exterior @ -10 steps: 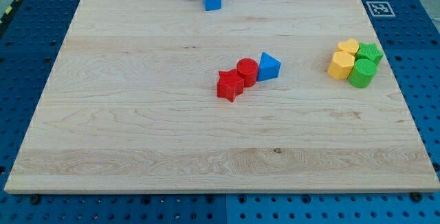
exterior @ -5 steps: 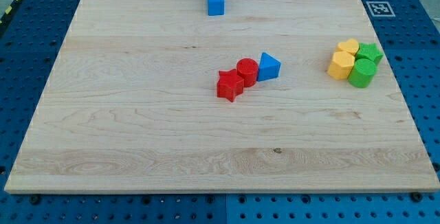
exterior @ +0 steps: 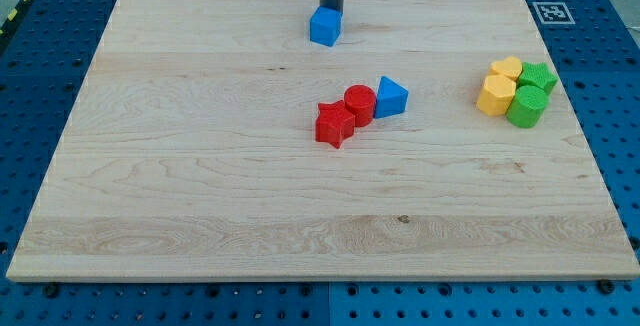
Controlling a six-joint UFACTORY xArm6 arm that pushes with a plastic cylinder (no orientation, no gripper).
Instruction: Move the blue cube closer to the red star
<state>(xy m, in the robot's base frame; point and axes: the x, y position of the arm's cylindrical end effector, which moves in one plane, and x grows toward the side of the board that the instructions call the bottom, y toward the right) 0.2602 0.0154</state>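
The blue cube [exterior: 325, 27] sits on the wooden board [exterior: 200, 166] near the view's top, a little right of centre. My tip [exterior: 331, 8] stands right behind it, touching its top edge. The red star [exterior: 334, 124] lies near the board's middle, well below the cube. A red cylinder [exterior: 360, 103] touches the star on its upper right, and a blue triangular block [exterior: 390, 97] touches the cylinder's right side.
At the view's right is a tight cluster: a yellow heart [exterior: 507, 68], a yellow hexagonal block [exterior: 496, 95], a green star [exterior: 539, 77] and a green cylinder [exterior: 526, 107]. A marker tag [exterior: 552, 12] is at the board's top right corner.
My tip moved right and down the view behind the blue cube. The cube slid down and slightly right, toward the red star, and turned a little.
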